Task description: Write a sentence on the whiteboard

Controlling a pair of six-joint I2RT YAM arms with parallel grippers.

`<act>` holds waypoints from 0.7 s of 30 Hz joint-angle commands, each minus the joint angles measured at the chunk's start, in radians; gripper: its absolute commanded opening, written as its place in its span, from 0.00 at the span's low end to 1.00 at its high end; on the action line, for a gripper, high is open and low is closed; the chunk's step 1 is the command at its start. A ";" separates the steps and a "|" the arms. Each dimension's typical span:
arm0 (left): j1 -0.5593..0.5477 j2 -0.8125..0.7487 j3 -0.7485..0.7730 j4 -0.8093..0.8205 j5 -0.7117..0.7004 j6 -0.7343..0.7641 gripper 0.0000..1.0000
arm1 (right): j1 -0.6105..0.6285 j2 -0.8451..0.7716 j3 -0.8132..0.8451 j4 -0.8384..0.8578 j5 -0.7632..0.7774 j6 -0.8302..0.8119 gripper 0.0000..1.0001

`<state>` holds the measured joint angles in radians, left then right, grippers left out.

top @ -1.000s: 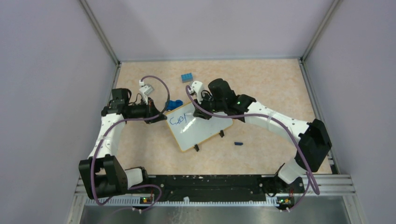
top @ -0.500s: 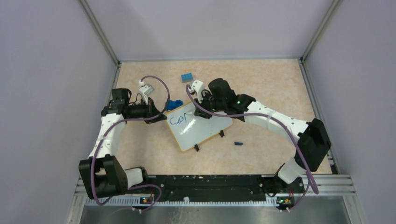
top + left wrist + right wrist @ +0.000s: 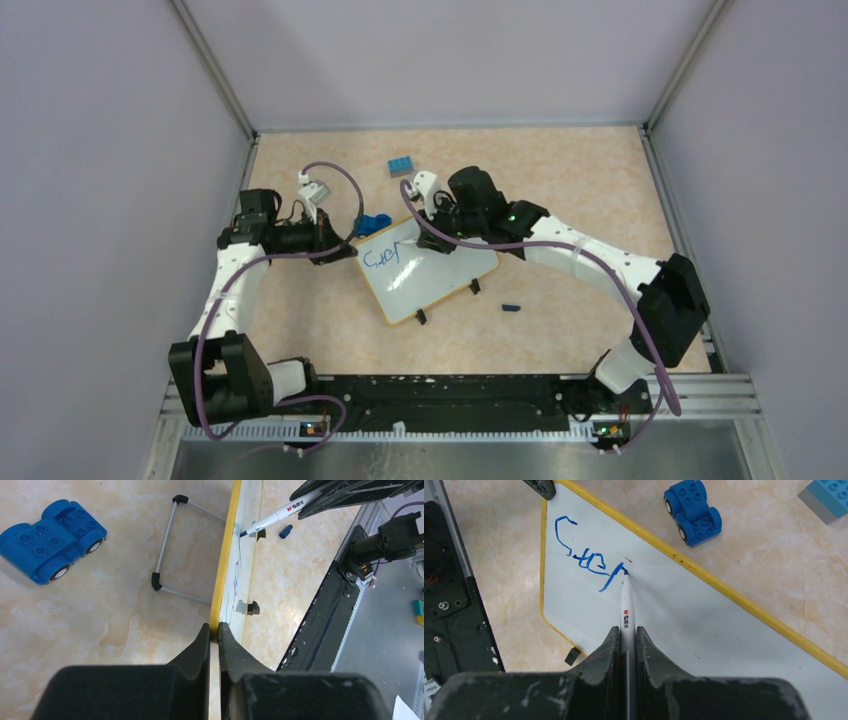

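The whiteboard [image 3: 430, 275], white with a yellow rim, lies tilted mid-table. Blue scrawl, the sentence [image 3: 382, 259], runs along its upper left; it also shows in the right wrist view [image 3: 584, 560]. My left gripper [image 3: 214, 632] is shut on the board's yellow edge [image 3: 222, 580] at its left corner [image 3: 350, 252]. My right gripper [image 3: 626, 637] is shut on a white marker [image 3: 626, 607] whose blue tip touches the board at the end of the scrawl. The marker [image 3: 272, 517] also shows in the left wrist view, as does the whiteboard [image 3: 684, 615] in the right wrist view.
A blue toy car [image 3: 374, 224] sits just behind the board's left corner. A blue brick [image 3: 401, 166] lies further back. The marker cap [image 3: 511, 307] lies right of the board. A wire stand [image 3: 172, 550] lies under the board's back edge. Side walls enclose the table.
The marker tip has crept slightly along the board and the last blue stroke has grown a little. The left arm has not moved.
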<state>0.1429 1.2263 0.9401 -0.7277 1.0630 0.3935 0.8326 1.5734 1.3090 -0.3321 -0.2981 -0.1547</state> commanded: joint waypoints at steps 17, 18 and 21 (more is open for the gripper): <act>-0.012 -0.017 -0.013 -0.003 0.003 0.017 0.00 | 0.023 -0.016 -0.021 0.041 -0.022 0.018 0.00; -0.011 -0.019 -0.014 -0.003 0.001 0.019 0.00 | 0.023 -0.015 -0.017 0.040 -0.022 0.018 0.00; -0.012 -0.021 -0.012 -0.003 0.001 0.020 0.00 | 0.025 -0.013 -0.009 0.035 -0.022 0.017 0.00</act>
<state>0.1429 1.2259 0.9401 -0.7269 1.0618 0.3927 0.8463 1.5700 1.2823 -0.3290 -0.3222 -0.1379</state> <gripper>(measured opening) 0.090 0.095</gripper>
